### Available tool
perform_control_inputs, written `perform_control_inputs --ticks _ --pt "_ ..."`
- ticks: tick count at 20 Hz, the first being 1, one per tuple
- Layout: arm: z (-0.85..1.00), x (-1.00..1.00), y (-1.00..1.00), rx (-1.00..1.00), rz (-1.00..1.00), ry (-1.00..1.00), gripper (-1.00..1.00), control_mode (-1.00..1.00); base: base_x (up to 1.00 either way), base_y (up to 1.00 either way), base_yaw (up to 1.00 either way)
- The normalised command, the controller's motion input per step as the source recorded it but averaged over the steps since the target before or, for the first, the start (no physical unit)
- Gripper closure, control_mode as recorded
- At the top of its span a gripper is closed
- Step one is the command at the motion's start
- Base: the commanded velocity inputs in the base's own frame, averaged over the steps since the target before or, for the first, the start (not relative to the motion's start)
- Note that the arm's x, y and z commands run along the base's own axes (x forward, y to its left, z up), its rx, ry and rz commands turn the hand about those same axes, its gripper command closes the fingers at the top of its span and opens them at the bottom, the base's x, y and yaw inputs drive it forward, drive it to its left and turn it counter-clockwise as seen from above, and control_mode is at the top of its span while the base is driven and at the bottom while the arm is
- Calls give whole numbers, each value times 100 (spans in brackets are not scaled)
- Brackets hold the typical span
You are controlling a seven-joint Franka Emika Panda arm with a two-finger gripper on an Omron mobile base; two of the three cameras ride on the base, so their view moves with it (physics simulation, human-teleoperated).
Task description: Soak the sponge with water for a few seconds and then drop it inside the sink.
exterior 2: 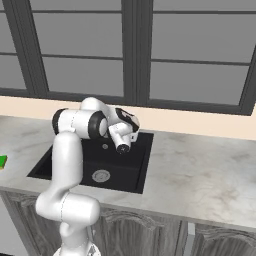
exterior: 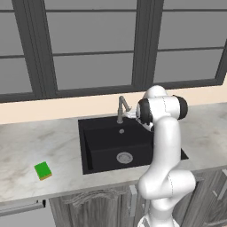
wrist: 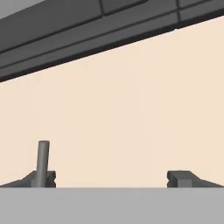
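Sink [exterior: 103,156] matt black, drain [exterior: 124,157] shiny silver metal. Faucet [exterior: 121,109] dull grey metal. Table [exterior: 26,148] smooth pale marble. Sponge [exterior: 43,170] matt green. Arm [exterior: 165,146] glossy white plastic.

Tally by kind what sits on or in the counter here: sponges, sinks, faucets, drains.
sponge: 1
sink: 1
faucet: 1
drain: 1
Total: 4

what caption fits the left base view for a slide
Sponge lies on the counter left of the black sink; arm is raised near the faucet.
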Motion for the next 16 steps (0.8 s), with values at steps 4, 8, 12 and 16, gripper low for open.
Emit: perform_control_inputs --ticks 4,8,12,16 --pt "-15 0 -59 4 -4 0 -100 -100 0 0 0" --pt "-20 0 -59 5 -4 0 -100 -100 0 0 0" --pt "-26 0 -63 6 -3 0 -100 -100 0 0 0" --pt "-30 0 -59 8 -4 0 -100 -100 0 0 0"
